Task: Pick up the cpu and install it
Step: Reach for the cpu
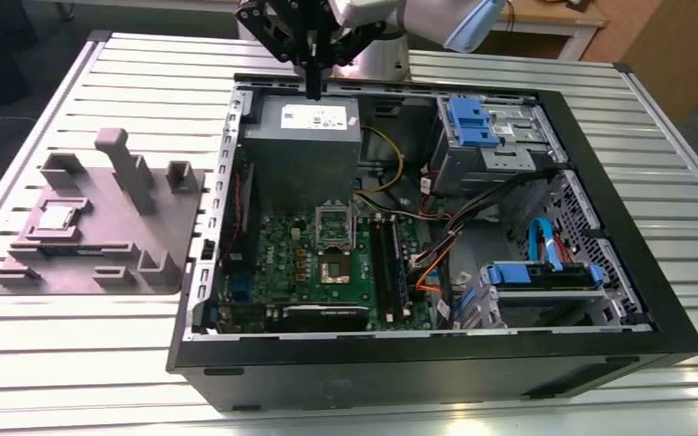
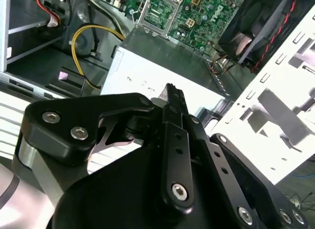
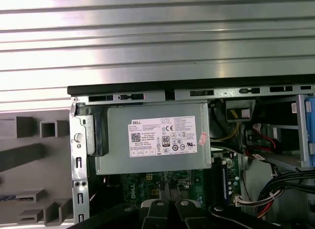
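Slatted aluminium table [image 1: 83, 363] bearing an open computer case [image 1: 446, 374]. The gripper [image 1: 314, 91], closed tight on nothing, hangs over the power supply [image 1: 301, 153]. The cpu [image 1: 58, 218] lies well apart in the grey fixture [image 1: 161, 229], at the exterior view's left; a clean pick likely demands a square, centred approach.

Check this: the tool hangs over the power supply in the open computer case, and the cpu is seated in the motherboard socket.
Wrong about the cpu. The tool does hang over the power supply in the open computer case, but the cpu lies on the grey fixture outside the case, at the exterior view's left. The exterior view shows this.
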Robot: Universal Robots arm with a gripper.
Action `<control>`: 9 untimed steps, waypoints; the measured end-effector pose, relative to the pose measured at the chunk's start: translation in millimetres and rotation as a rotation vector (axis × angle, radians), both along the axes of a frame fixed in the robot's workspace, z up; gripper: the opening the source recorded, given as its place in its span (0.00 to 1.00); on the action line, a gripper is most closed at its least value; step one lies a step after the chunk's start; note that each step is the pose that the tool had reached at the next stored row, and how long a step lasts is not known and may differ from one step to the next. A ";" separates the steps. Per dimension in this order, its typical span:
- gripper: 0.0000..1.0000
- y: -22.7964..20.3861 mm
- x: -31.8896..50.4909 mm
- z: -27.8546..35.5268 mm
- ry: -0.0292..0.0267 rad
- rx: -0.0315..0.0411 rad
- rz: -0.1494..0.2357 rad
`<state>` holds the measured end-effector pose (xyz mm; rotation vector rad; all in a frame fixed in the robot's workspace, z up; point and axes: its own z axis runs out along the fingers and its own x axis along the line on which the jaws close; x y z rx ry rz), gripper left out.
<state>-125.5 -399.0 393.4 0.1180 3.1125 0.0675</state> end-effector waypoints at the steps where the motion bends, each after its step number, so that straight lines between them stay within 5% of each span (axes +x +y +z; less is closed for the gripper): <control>1: 0.10 0.0 -1.1 0.0 -0.0001 0.0001 0.000; 9: 0.10 0.0 -5.7 0.0 0.0000 0.0000 0.000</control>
